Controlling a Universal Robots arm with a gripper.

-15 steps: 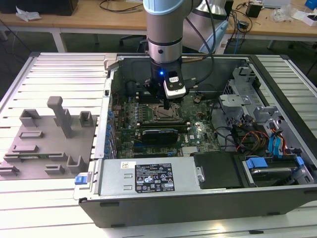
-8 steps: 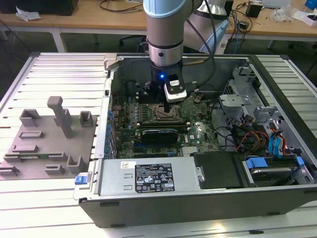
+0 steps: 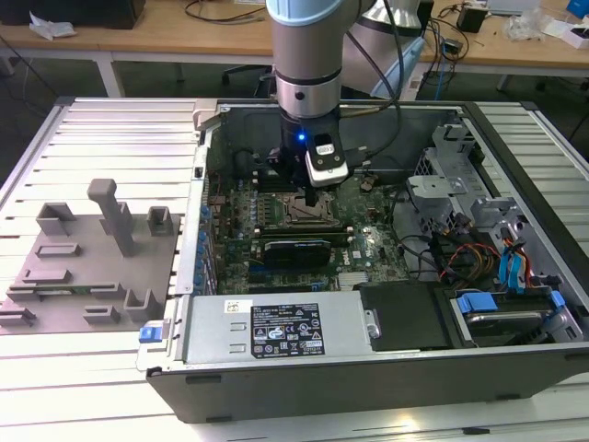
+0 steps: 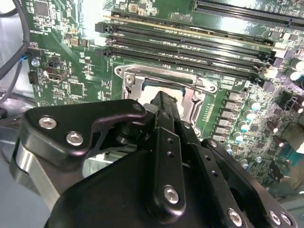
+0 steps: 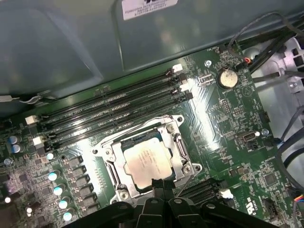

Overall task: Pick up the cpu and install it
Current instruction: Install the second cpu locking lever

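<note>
Cpu [image 5: 145, 164] square in motherboard socket [image 5: 178, 142], directly beneath fingers [image 5: 161, 186], tips at chip's edge; squarish, no long axis. Fingers' state: shut, empty.

We see the open computer case [image 3: 368, 276] whole from above in the exterior view, looking down at a slant. Both wrist views sit close over the motherboard [image 5: 228, 123], sharing the metal socket frame [image 5: 178, 147] and the memory slots [image 4: 190, 47].
</note>
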